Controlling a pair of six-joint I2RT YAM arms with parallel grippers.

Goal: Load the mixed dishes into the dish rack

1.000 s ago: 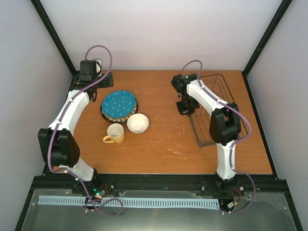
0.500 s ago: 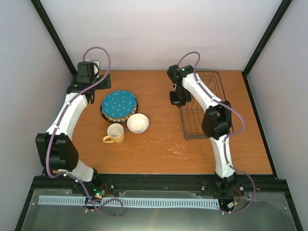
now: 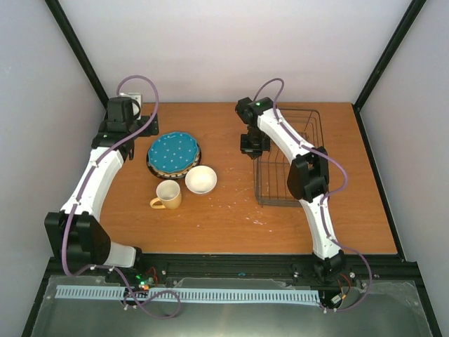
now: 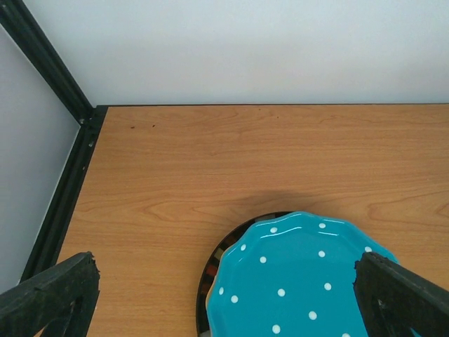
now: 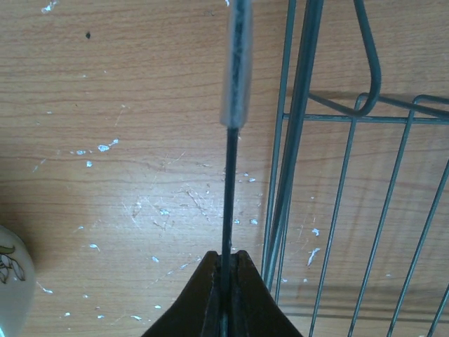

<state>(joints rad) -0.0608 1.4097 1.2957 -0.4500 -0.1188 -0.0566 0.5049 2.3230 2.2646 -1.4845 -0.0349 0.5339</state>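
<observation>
The dish rack (image 3: 284,161), dark wire, lies right of the table's middle. My right gripper (image 3: 254,144) is shut on a wire of its left rim; the right wrist view shows that wire (image 5: 235,105) pinched in the gripper (image 5: 226,263). A teal dotted plate (image 3: 173,152) tops a stack on a striped-rim plate (image 3: 157,170). A cream bowl (image 3: 200,179) and a yellow mug (image 3: 168,194) stand just in front. My left gripper (image 3: 137,125) hangs open behind the stack's left side. Its fingers (image 4: 49,295) frame the teal plate (image 4: 309,281) over the striped rim (image 4: 209,270).
Black frame rails (image 3: 70,49) border the table's back corners and sides. A small white box (image 3: 141,97) sits at the back left wall. White scuff marks (image 3: 245,191) dot the wood between the bowl and the rack.
My right gripper has dragged the dish rack leftward, toward the table's middle. The left arm has drawn back a little to the left; its gripper stays open.
</observation>
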